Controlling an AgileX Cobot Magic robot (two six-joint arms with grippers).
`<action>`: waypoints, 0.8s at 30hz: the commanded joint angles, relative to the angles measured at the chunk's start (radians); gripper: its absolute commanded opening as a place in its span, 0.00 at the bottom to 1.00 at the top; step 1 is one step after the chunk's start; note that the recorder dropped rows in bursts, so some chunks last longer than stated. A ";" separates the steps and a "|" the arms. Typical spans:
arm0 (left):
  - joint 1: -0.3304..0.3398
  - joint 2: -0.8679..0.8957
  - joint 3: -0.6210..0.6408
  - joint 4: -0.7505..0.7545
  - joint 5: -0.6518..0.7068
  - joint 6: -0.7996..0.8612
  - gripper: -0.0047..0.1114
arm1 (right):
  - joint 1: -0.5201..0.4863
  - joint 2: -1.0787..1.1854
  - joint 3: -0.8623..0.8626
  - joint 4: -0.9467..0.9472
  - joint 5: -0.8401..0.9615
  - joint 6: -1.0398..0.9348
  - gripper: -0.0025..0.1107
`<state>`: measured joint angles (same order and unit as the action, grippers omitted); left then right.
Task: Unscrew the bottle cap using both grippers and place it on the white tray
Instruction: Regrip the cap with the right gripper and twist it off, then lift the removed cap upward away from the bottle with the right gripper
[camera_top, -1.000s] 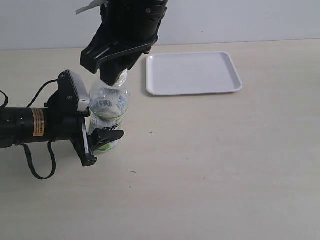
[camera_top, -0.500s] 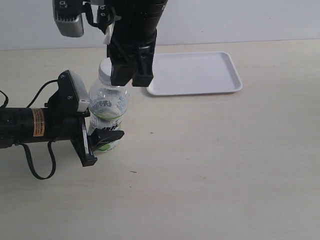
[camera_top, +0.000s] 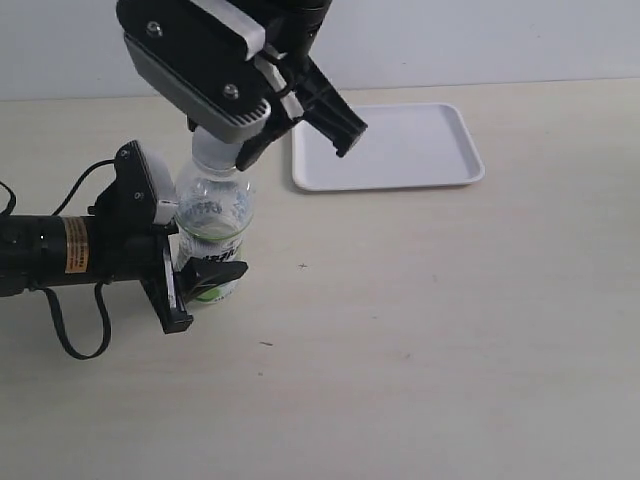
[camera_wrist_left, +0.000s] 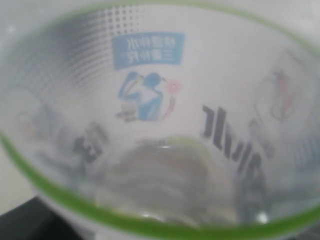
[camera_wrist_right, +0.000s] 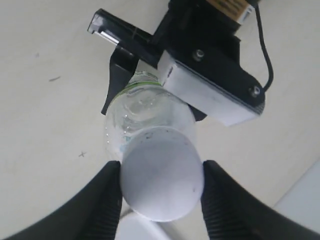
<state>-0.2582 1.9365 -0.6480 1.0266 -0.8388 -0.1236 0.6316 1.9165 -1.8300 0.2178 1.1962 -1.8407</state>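
The clear bottle (camera_top: 213, 215) with its white-and-green label stands upright on the table. My left gripper (camera_top: 208, 290) is shut on its base, one black finger on each side. The label (camera_wrist_left: 160, 125) fills the left wrist view and hides most of that gripper's fingers. My right gripper (camera_top: 228, 150) comes down from above, its grey wrist block covering most of the bottle cap (camera_top: 210, 146). In the right wrist view the round white bottle cap (camera_wrist_right: 162, 172) sits between the two ribbed black fingers (camera_wrist_right: 107, 200), both touching its sides. The white tray (camera_top: 385, 145) lies to the bottle's right, further back.
The left arm, with its yellow label and black cable (camera_top: 70, 330), lies along the table at the left. Its silver block (camera_wrist_right: 210, 95) sits close beside the bottle's shoulder. A pale wall runs behind the table's far edge.
The right gripper has turned about the cap, its grey wrist block swinging round to the front-left. The bottle and the left gripper have stayed in place.
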 joint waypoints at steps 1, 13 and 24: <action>-0.003 -0.009 -0.006 -0.020 -0.039 -0.010 0.04 | 0.003 0.027 -0.003 0.059 -0.012 -0.277 0.02; -0.003 -0.009 -0.006 -0.066 -0.086 -0.038 0.04 | 0.003 0.005 -0.003 0.096 -0.105 -0.273 0.02; -0.003 -0.005 -0.006 -0.108 -0.143 -0.048 0.04 | 0.003 -0.199 -0.003 0.031 -0.194 0.471 0.02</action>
<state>-0.2574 1.9365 -0.6480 0.9593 -0.9347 -0.1607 0.6334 1.7753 -1.8300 0.3374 1.0598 -1.6753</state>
